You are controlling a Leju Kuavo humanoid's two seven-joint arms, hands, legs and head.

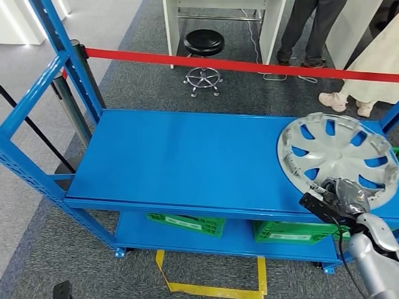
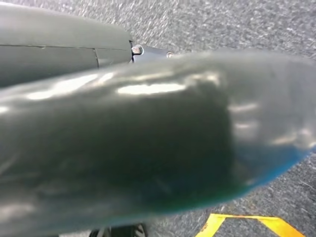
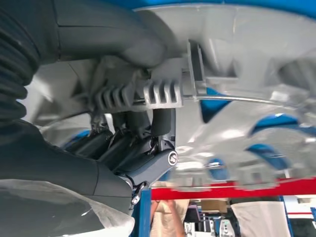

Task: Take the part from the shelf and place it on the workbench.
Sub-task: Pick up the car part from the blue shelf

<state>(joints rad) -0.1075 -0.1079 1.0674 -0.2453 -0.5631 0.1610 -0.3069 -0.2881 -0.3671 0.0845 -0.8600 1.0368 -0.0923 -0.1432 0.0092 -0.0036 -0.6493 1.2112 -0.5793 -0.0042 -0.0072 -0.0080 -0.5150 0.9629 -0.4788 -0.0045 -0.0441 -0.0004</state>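
The part is a silver wheel cover [image 1: 336, 156] lying flat at the right end of the blue shelf's top deck [image 1: 188, 156]. My right hand [image 1: 343, 196] is at the cover's near rim. In the right wrist view the grey thumb [image 3: 111, 39] lies on one face of the wheel cover [image 3: 242, 138] and the dark fingers [image 3: 141, 148] curl against the other, so the hand [image 3: 141, 98] grips the rim. A smooth grey part of my left hand [image 2: 56, 54] hangs over the carpet beside a blurred dark shape; its fingers are hidden.
A red barrier tape [image 1: 235, 64] runs behind the shelf, with a black stool [image 1: 204, 43] and standing people [image 1: 310, 31] beyond it. Green crates [image 1: 186, 223] sit on the lower deck. Yellow tape [image 1: 212, 288] marks the floor in front.
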